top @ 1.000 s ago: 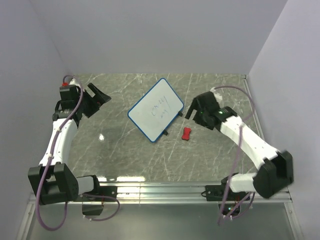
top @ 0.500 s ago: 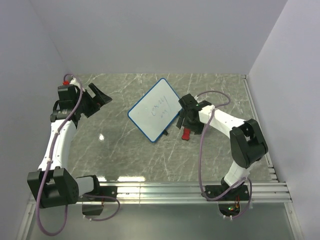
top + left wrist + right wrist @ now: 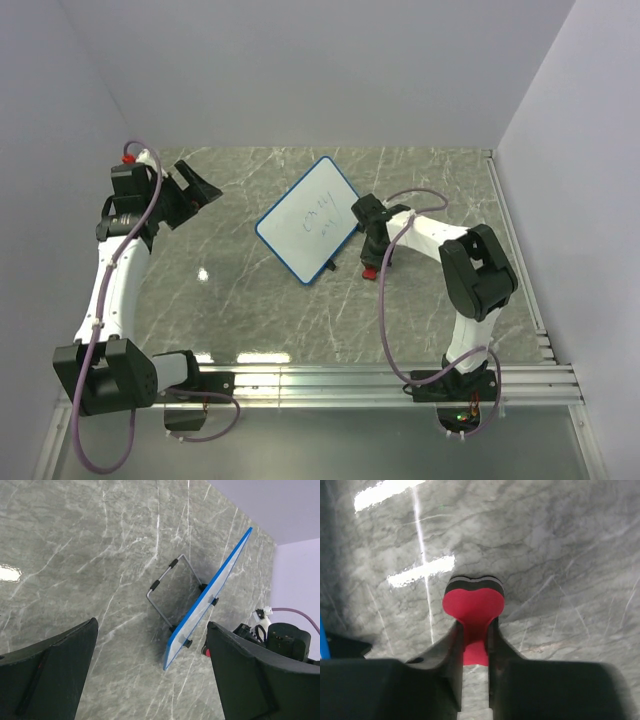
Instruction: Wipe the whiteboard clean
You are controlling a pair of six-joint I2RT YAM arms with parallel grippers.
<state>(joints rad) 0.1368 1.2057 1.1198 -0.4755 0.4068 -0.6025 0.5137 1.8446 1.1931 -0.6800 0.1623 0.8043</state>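
Gripping the red bone-shaped eraser [image 3: 473,600] at its narrow waist, the right claw [image 3: 473,630] has both fingers pressed against the foam. The heart-shaped end pokes out ahead of the fingertips and rests flat on the marbled desk [image 3: 560,555].

The whiteboard [image 3: 310,220] stands just to the left of this claw and slightly ahead of it, near but not touching. Its dark scribbles [image 3: 322,222] face up towards the overhead camera. It does not lie flat. The left wrist view shows it leaning on a thin wire stand [image 3: 165,592] hooked on by small black tabs.

The left claw [image 3: 200,183] hangs wide open and empty, well apart from the board. It looks across at the board's back side.

The board looks like a thin, stiff, light panel with a slick face, and the wire stand seems a weak prop. Any real wiping pressure would probably push it back along the smooth desk or fold it over. A sensible hold would be the blue rim [image 3: 227,562] on the edge nearest the left claw, pinched clear of the writing. With that hold the board is braced while the eraser's broad felt side is drawn across it. The eraser itself looks soft and light, so the waist grip should do.
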